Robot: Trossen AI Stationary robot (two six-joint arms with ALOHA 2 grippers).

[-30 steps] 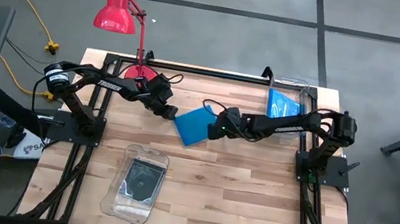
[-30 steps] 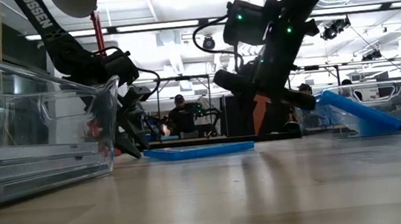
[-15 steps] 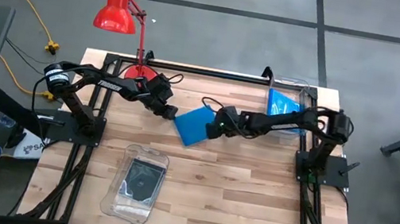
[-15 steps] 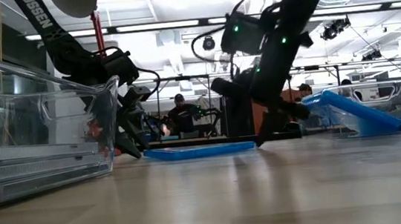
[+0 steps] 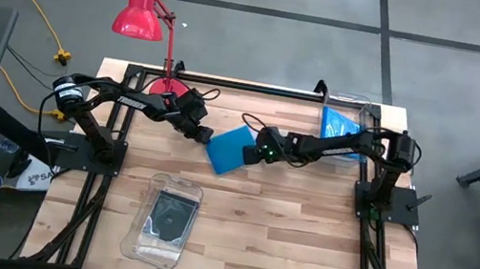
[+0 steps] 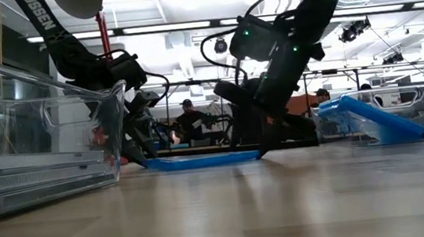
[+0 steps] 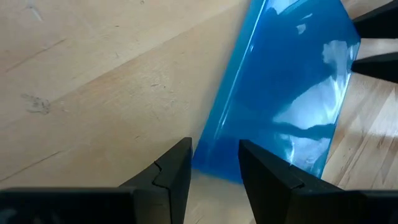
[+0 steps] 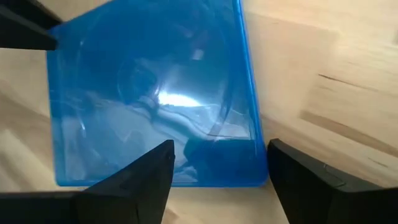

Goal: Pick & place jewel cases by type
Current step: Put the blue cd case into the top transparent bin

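A bright blue jewel case (image 5: 230,148) lies flat on the middle of the table, also seen low across it (image 6: 200,160). My left gripper (image 5: 205,135) is open at the case's left corner, which reaches between its fingers (image 7: 216,168). My right gripper (image 5: 251,153) is open and points down at the case's right edge (image 8: 221,168). A dark jewel case (image 5: 171,213) lies in a clear bin near the front edge. More blue cases (image 5: 340,126) lean in a clear bin at the far right. My left gripper has the case's left corner (image 7: 208,163) between its two open fingers, which come in low from the table's left. The corner meets the inner side of one finger (image 7: 180,171). The case rests on the table. My right gripper comes slanting down from the table's right, fingers spread along the case's right edge (image 8: 217,180). One finger (image 8: 146,174) overlaps that edge; the other stands just past the corner (image 8: 258,180). Whether they press on it I cannot tell. The case lies on the table.
The clear bin with the dark case (image 5: 147,236) stands at the near left and fills the low view's left (image 6: 41,144). The other clear bin (image 5: 360,110) stands at the far right corner. A red lamp (image 5: 143,13) stands at the far left edge. Bare wood lies near right.
My right gripper has moved toward the table's left and down, from clear of the case to its right edge. The blue case has slid a little toward the left gripper.
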